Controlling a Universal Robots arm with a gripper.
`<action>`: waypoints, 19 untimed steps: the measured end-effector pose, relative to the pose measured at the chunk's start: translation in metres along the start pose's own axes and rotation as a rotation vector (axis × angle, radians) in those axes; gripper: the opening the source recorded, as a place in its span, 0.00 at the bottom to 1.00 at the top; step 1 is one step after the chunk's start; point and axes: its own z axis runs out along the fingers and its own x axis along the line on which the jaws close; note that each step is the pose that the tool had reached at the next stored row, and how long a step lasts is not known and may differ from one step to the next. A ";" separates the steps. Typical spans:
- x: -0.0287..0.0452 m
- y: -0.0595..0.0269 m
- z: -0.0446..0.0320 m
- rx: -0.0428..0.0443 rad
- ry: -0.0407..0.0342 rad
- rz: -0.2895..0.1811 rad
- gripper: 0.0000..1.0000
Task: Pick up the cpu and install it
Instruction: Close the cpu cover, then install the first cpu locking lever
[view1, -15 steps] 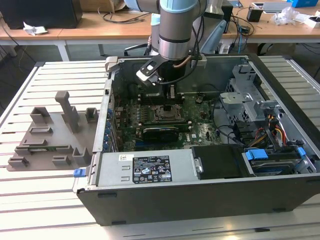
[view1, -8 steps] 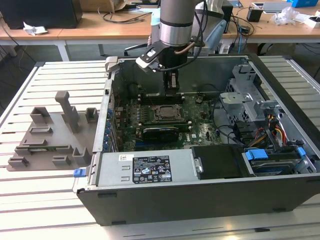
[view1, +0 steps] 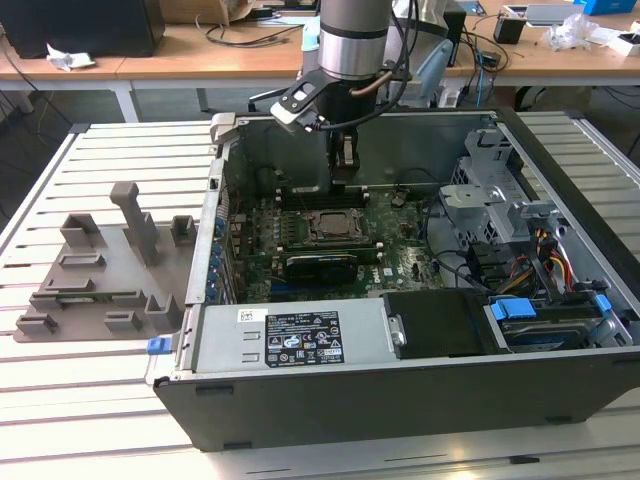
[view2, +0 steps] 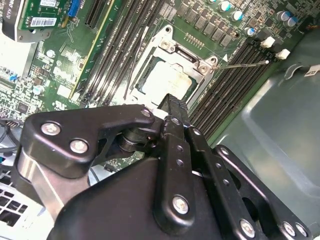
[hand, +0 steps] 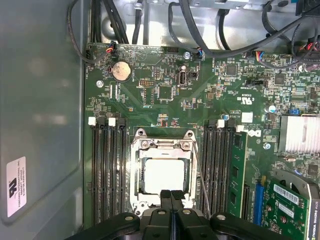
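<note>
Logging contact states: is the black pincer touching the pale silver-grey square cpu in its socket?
Apart. In the exterior view the black pincer ends short of the pale silver-grey square cpu, with green motherboard showing between them.

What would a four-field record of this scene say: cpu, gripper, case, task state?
cpu: lies in the socket frame, pale top showing
gripper: shut, empty, over the socket frame's edge
case: open, on the slatted table
task state: cpu in the socket frame, not in the gripper
</note>
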 end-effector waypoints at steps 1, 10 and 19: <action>0.0000 0.0000 -0.0001 0.0000 -0.0001 0.000 0.11; -0.0001 0.0000 -0.0004 -0.0007 -0.0008 -0.013 0.11; 0.0000 0.0000 -0.0003 -0.0200 -0.0190 -0.355 0.11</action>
